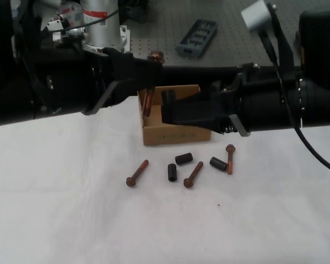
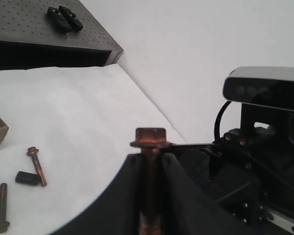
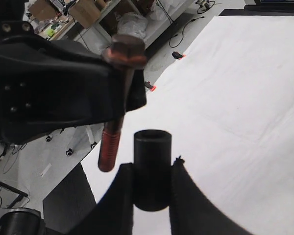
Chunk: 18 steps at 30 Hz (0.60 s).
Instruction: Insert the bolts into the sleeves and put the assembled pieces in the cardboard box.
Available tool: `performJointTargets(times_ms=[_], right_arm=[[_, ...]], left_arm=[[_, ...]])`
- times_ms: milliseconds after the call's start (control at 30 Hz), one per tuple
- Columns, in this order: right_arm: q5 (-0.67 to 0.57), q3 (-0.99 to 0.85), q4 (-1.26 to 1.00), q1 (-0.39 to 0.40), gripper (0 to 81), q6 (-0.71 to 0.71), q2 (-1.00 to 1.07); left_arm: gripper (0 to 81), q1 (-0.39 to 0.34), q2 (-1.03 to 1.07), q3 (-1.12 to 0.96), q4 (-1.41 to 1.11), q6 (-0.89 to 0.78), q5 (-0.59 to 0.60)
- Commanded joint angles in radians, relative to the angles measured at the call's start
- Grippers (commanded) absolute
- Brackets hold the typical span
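Copper bolt (image 2: 150, 139) gripped in my left fingers (image 2: 118, 196) | black sleeve (image 3: 152, 161) gripped in right fingers (image 3: 115, 205), both at the cardboard box (image 1: 176, 135), mid-bench | step: insertion | next: I must line bolt tip over sleeve mouth, it sits beside now

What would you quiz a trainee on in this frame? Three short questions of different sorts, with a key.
1. True or false: the bolt in the left gripper already sits inside the sleeve.
2. What does the right gripper hold? A) the black sleeve B) a second bolt C) nothing
3. How many loose bolts lie on the white cloth?
Key: 1 false, the bolt hangs beside the sleeve. 2 A. 3 three.
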Motion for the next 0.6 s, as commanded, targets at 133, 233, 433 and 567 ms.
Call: performJointTargets(times_ms=[133,233,433,567], right_arm=[[-0.069,-0.006,0.079,-0.001,2.8,-0.055,0.000],[-0.088,-0.006,0.083,0.000,2.8,-0.055,0.000],[-0.133,-0.006,0.019,0.000,2.8,-0.044,0.000],[-0.133,-0.006,-0.014,0.000,2.8,-0.020,0.000]], left_arm=[[0.6,-0.004,-0.011,-0.005,-0.073,0.075,-0.002],[0.6,-0.004,-0.011,-0.005,-0.082,0.076,0.002],[0.6,-0.004,-0.011,-0.005,-0.082,0.062,0.006],[0.6,-0.004,-0.011,-0.005,-0.082,0.043,0.009]])
